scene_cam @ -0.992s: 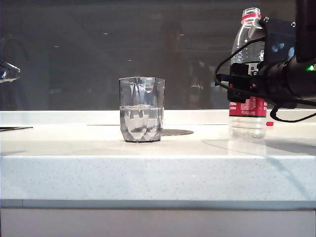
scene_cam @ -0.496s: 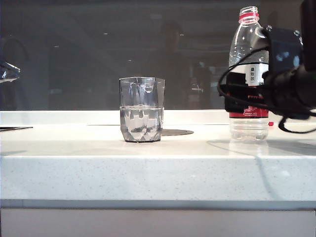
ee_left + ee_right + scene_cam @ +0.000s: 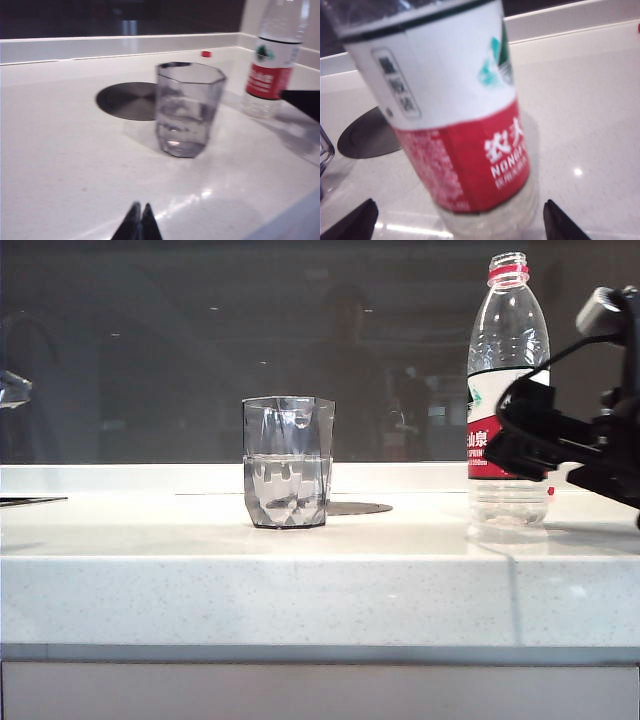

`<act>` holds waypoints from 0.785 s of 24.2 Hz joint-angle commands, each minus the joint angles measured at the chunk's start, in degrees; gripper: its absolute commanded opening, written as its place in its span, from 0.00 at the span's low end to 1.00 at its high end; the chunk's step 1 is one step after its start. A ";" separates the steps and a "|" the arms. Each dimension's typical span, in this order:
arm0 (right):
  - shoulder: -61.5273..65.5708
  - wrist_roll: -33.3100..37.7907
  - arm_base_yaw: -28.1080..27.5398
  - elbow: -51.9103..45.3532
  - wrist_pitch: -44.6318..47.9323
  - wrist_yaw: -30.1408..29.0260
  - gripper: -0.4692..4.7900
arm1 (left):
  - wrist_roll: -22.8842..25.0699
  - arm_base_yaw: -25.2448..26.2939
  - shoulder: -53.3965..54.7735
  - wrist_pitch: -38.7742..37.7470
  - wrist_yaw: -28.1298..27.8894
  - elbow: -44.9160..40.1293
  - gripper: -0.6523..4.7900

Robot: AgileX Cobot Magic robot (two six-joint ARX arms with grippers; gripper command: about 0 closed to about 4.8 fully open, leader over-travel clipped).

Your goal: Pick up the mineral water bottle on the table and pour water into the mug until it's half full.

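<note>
The mug, a faceted grey-tinted glass, stands mid-table with water up to about half its height. The mineral water bottle stands upright and uncapped on the table at the right. My right gripper is open around the bottle, its fingers level with the red label and apart from it. In the right wrist view the bottle stands free between the spread fingertips. In the left wrist view my left gripper is shut and empty, well short of the mug and the bottle.
A dark round disc is set into the table behind the mug. A small red cap lies by the back ledge near the bottle. The raised back ledge runs along the table's rear, under a dark window.
My right gripper has opened, let go of the bottle and drawn back to the right and lower. The bottle now stands free. The mug has not moved.
</note>
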 commanded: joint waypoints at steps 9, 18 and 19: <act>-18.05 5.77 3.52 -5.70 -2.03 -11.17 0.59 | 0.11 21.11 0.02 0.33 0.22 0.15 0.11; -24.02 5.79 13.20 -5.66 -2.08 -5.88 0.07 | 0.11 30.53 0.02 0.31 0.22 0.15 0.11; -24.17 5.77 13.64 -5.66 -2.14 -5.01 0.07 | 0.09 30.53 0.02 0.31 0.22 0.15 0.11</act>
